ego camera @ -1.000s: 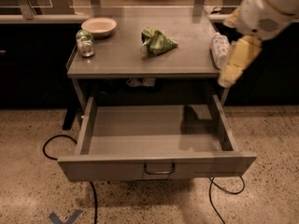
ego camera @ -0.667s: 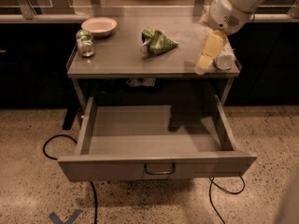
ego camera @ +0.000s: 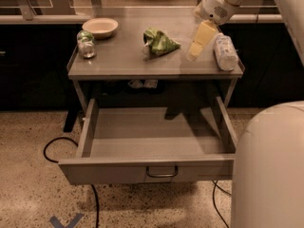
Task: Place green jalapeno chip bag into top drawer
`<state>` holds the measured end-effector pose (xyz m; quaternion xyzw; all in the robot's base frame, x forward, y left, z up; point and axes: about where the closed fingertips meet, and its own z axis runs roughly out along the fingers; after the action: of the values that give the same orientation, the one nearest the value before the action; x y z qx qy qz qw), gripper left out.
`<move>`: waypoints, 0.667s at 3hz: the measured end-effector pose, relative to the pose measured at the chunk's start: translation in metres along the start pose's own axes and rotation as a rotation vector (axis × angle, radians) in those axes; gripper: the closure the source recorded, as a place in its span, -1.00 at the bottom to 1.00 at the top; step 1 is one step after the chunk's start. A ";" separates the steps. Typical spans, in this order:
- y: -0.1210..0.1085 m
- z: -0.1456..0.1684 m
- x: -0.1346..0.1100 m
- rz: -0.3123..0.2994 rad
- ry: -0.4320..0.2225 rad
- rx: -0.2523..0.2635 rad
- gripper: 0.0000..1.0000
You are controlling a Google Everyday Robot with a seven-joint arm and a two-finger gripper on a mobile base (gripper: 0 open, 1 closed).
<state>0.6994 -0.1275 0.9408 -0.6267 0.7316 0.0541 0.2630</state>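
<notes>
The green jalapeno chip bag [ego camera: 160, 42] lies crumpled on the grey table top [ego camera: 118, 63], near its middle. The top drawer [ego camera: 152, 141] is pulled wide open below the table and holds nothing; its small curved handle [ego camera: 161, 172] faces me. My gripper [ego camera: 195, 45], with yellowish fingers pointing down and left, hovers over the table's right part, a short way right of the bag and not touching it. Nothing is between its fingers.
A clear plastic bottle [ego camera: 224, 52] lies at the table's right edge, next to the gripper. A green and silver drink can and a shallow bowl [ego camera: 100, 27] stand at the back left. Cables [ego camera: 52, 148] run on the speckled floor. A white part of the robot [ego camera: 268, 170] fills the lower right.
The arm has swung left and farther back, from beside the table's right edge to over the table top, closer to the chip bag.
</notes>
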 end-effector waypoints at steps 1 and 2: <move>-0.002 0.018 -0.004 -0.012 -0.043 -0.011 -1.00; 0.000 0.075 -0.043 -0.095 -0.182 -0.116 -1.00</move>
<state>0.7263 -0.0589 0.8960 -0.6672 0.6699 0.1408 0.2939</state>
